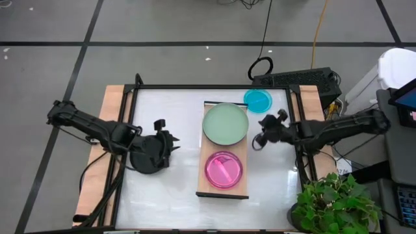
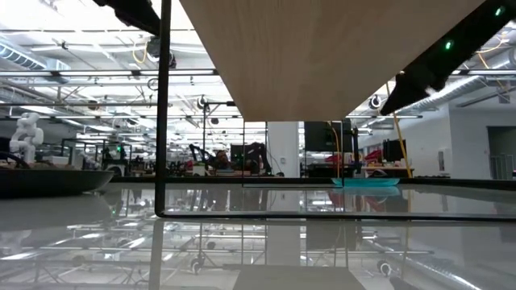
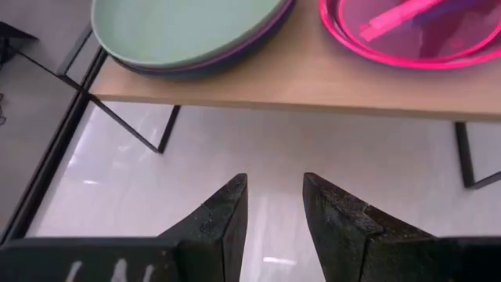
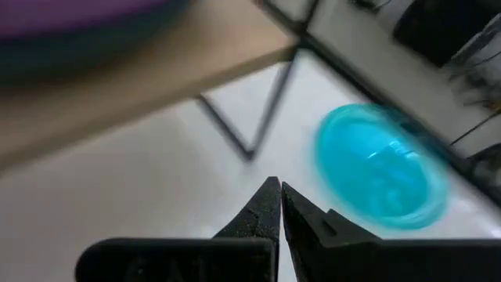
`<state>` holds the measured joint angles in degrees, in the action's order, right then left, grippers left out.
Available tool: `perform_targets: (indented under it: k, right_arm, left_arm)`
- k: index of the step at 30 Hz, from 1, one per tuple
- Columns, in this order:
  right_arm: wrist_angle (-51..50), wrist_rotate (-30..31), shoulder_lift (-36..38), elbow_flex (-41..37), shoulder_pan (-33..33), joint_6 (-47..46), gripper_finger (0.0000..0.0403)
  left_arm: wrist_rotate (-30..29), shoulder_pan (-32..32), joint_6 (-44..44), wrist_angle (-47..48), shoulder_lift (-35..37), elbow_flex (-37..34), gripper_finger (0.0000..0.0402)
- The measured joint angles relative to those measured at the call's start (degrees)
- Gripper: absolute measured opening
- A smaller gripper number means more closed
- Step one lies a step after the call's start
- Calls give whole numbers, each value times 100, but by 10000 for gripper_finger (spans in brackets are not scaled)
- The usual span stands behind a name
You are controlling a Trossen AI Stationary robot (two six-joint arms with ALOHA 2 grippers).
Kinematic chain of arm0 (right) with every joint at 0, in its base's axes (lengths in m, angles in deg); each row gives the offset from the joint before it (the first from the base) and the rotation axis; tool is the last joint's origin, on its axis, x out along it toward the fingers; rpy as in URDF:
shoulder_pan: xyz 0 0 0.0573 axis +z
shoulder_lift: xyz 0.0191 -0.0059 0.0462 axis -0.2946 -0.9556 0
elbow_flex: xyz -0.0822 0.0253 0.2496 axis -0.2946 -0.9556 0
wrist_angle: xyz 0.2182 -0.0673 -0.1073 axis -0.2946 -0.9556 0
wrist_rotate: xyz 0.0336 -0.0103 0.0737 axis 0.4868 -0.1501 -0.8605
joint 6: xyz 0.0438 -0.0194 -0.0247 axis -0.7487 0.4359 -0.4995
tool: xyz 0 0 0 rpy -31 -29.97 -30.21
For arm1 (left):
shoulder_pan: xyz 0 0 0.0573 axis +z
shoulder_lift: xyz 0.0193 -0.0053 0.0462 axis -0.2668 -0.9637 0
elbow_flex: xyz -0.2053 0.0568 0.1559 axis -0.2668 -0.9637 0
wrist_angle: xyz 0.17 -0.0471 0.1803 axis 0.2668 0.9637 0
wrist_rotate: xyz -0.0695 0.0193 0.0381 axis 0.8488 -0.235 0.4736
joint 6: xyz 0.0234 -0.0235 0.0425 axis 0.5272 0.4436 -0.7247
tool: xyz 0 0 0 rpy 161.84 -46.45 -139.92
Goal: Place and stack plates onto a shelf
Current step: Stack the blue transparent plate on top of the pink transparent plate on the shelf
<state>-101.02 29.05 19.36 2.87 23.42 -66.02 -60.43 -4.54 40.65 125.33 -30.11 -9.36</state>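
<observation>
The light-wood shelf [image 1: 223,148] stands on thin dark legs at mid-table. A sage-green plate [image 1: 225,123] lies on its far half, on top of a purple plate [image 3: 235,56]. A pink plate [image 1: 225,169] lies on its near half. A cyan-blue plate [image 1: 258,99] rests flat on the table beyond the shelf's far right corner. The black plate [image 1: 147,158] lies on the table left of the shelf, partly under my left arm. My left gripper [image 3: 275,200] is open and faces the shelf's left edge. My right gripper [image 4: 280,192] is shut, hovering right of the shelf near the cyan-blue plate [image 4: 381,168].
A dark frame rims the white tabletop [image 1: 179,188], with wood boards [image 1: 97,169] at both sides. A potted plant [image 1: 335,205] stands off the near right corner and a keyboard [image 1: 296,79] lies beyond the far edge. In the low view the shelf's leg [image 2: 165,105] stands upright.
</observation>
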Motion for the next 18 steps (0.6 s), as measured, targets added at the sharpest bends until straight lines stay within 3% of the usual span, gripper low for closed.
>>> perform_targets:
  k: [7,13,18]
  right_arm:
    - [1221,-764,477,-745,-1167,2090,0]
    - [1410,-797,344,-788,-1993,2359,0]
    - [1396,-1339,58,-788,-2551,2646,0]
  left_arm:
    - [0,-3,-103,-260,91,-15,131]
    - [2,43,-604,-581,91,-15,131]
    - [-11,66,-944,-678,91,-15,131]
